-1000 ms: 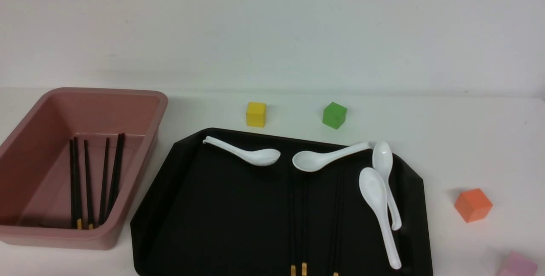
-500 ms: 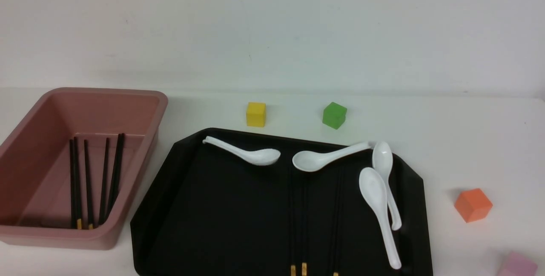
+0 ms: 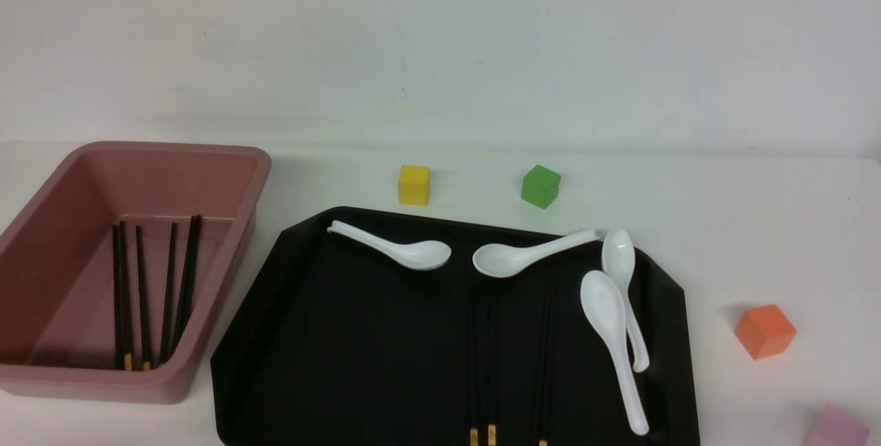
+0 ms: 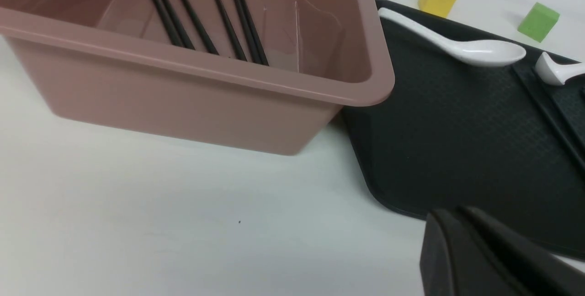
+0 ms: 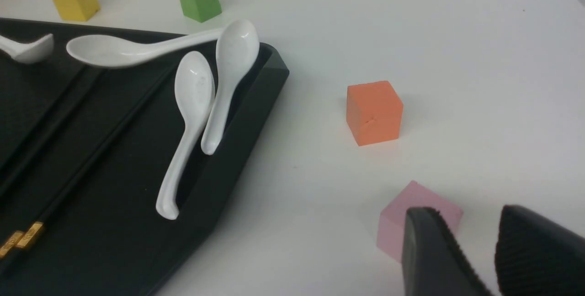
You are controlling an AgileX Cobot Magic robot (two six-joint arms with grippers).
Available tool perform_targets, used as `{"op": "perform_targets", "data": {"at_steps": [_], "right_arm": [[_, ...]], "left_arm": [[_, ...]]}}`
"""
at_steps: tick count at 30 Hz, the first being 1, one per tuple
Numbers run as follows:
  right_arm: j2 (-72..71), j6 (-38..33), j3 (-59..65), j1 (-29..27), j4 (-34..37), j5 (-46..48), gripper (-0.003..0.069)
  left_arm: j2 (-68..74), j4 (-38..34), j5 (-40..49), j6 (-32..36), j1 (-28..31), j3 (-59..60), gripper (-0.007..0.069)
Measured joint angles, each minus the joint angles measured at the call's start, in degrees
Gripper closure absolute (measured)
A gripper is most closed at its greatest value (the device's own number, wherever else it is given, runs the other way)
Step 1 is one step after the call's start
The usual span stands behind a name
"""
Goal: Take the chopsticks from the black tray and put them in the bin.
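Six chopsticks (image 3: 144, 294) already lie in the bin (image 3: 227, 157) at the table's left edge, four wait on the black tray (image 3: 344, 336), left gripper (image 4: 461, 223) clenched empty, right gripper (image 5: 466, 236) released

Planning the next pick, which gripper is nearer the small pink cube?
Right. The right gripper hovers just beside the small pink cube; the left gripper sits by the black tray's opposite edge.
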Motion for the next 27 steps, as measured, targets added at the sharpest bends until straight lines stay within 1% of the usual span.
{"op": "perform_targets", "data": {"at_steps": [27], "right_arm": [[0.0,0.0,0.0,0.0,0.0,0.0,0.0419]], "left_arm": [[0.0,0.0,0.0,0.0,0.0,0.0,0.0599]]}}
